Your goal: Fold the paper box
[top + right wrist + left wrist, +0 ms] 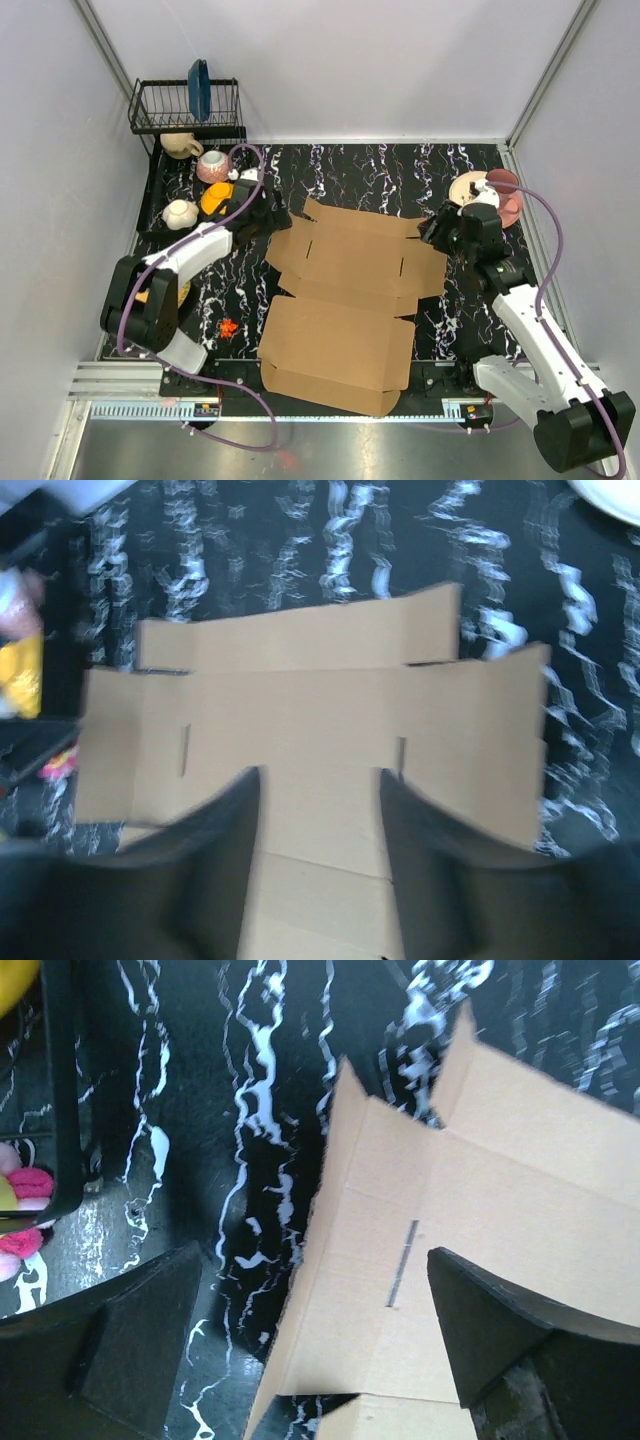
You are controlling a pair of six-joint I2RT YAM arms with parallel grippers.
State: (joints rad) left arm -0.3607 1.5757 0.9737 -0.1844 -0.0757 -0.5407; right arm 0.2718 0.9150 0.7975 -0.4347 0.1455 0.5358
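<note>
The paper box (345, 300) is a flat brown cardboard die-cut sheet lying unfolded on the black marbled mat, its large front panel hanging over the near table edge. My left gripper (268, 218) hovers open at the sheet's far left flap; in the left wrist view the flap (400, 1260) with a slit lies between my spread fingers (520, 1330). My right gripper (437, 232) hovers open over the sheet's far right flap. In the right wrist view the sheet (320, 730) lies flat below my spread fingers (210, 860). Neither gripper holds anything.
A black wire rack (185, 105) with a blue plate stands at the back left. Cups, a pink bowl and toy food (205, 185) sit on a black tray at the left. Plates and a pink cup (490, 190) sit at the back right. A small orange scrap (228, 327) lies on the mat.
</note>
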